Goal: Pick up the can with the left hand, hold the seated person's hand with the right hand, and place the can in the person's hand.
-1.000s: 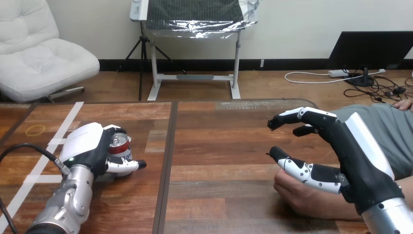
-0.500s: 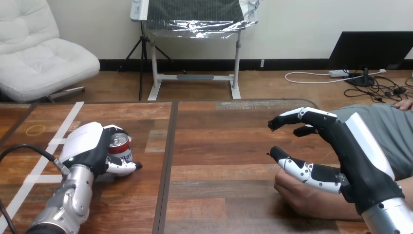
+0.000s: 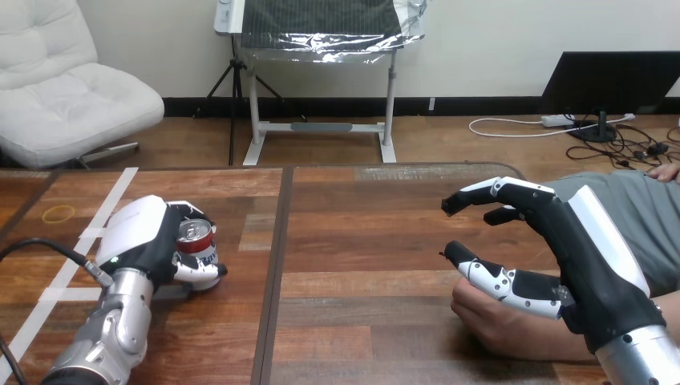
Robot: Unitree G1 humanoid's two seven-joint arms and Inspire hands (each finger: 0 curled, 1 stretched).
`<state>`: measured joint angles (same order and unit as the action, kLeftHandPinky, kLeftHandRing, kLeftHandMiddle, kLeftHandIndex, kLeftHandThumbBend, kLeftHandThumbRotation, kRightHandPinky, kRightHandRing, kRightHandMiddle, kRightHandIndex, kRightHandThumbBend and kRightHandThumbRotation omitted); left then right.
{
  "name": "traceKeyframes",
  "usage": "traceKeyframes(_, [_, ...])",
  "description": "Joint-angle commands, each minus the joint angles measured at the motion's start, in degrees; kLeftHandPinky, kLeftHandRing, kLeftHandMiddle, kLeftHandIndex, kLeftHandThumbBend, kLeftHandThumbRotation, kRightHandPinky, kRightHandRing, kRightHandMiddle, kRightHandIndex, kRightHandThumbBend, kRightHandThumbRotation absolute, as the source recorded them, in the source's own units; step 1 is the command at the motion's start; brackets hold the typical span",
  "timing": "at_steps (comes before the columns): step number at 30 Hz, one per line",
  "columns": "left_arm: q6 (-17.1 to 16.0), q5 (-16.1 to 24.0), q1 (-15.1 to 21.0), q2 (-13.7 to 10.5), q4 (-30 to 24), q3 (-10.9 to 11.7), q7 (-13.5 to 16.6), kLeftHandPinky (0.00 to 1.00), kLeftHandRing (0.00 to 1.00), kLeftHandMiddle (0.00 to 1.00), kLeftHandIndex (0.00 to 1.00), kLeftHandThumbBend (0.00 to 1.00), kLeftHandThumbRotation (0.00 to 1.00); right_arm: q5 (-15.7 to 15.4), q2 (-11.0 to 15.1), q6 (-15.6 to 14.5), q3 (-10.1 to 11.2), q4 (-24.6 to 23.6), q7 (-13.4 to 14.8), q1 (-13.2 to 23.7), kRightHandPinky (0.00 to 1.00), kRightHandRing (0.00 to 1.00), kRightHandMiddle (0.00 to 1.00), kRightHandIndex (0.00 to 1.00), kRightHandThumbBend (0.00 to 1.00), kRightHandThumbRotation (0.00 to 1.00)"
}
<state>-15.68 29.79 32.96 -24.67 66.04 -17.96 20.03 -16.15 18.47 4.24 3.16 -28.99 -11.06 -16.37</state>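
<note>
1. Two robot hands are over the wooden table [image 3: 361,241], one on each side of the view.
2. The left hand [image 3: 144,241] is closed around the can [image 3: 195,238]. Its white-backed palm sits against the can's left side, its fingers curl behind the can, and its thumb [image 3: 204,274] wraps across the front near the base.
3. The can stands upright on the table's left half, just left of the dark seam [image 3: 277,265]. Its silver top faces up and its red side shows between the fingers and the thumb. The base shows below the thumb, but whether the can rests on the wood cannot be told.
4. The right hand [image 3: 585,265] is spread wide. Its bent fingers [image 3: 497,190] reach forward, raised above the table, and its thumb [image 3: 491,277] stretches out lower, with a broad gap between them.
5. The person's hand [image 3: 501,325] lies on the table beneath the right hand, near the view's bottom edge. The thumb passes over it in the view, and whether the two touch cannot be told. The fingers stand well above it.
6. The can and the person's hand are well apart, with the seam between them.
7. White tape lines [image 3: 108,204] cross the table's left part, and a yellow ring [image 3: 58,213] lies flat near the left edge.
</note>
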Motion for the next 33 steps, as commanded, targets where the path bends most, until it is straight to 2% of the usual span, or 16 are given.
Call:
traceKeyframes(1, [-1.9,-0.4,3.3,-0.8,0.2,0.9,1.6,0.47,0.51,0.56,0.57,0.69,0.00,-0.1,1.1,0.0,0.9,-2.8,-0.2,4.1,0.71,0.79,0.73,0.62,0.50,0.00])
traceKeyframes(14, [-2.0,-0.6,3.4,-1.0,0.2,1.4,0.3,0.45,0.49,0.55,0.55,0.67,0.00,0.2,1.0,0.0,0.9,-2.7,-0.5,4.0,0.71,0.79,0.73,0.62,0.50,0.00])
traceKeyframes(33, [-1.5,-0.3,3.3,-0.8,0.0,1.5,0.3,0.45,0.50,0.55,0.55,0.68,0.00,-0.2,1.1,0.2,1.0,-2.7,-0.8,3.8,0.70,0.79,0.74,0.62,0.49,0.00])
